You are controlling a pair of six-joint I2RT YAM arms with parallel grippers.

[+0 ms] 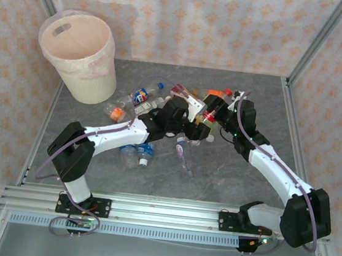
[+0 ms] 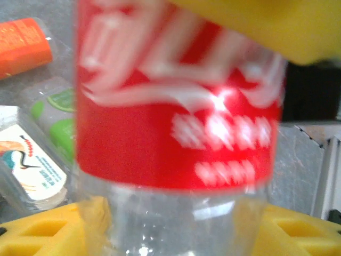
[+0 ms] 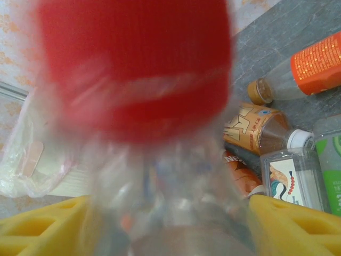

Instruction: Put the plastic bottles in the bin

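The grey mottled table (image 1: 234,172) is bearing everything, and the bin (image 1: 80,56) is standing upright at its far left corner, its thin pinkish liner folding over the rim. It is sitting close to the plastic bottles (image 1: 143,153), which are lying in a loose heap at the middle of the table. Both arms are reaching over that heap from opposite sides. The left gripper (image 1: 189,127) and the right gripper (image 1: 214,117) are facing each other, very near together. In the left wrist view the left gripper (image 2: 176,232) is clasping the clear lower body of a red-labelled bottle (image 2: 176,117), with a yellow finger pressing on either side. The label's white script is blurring past reading. In the right wrist view the right gripper (image 3: 170,224) is opening its yellow fingers around a red-wrapped bottle (image 3: 138,69). Whether both are at one bottle I cannot tell. Beyond it a corner of the bin (image 3: 32,160) is showing. Smaller bottles are lying around: an orange-labelled bottle (image 3: 319,64) with fine pale print too small to read, a brown-labelled bottle (image 3: 256,125) bearing a cartoon figure, a square bottle (image 3: 290,178) whose white label is showing a long-necked bird, and a green-labelled bottle (image 3: 333,170).
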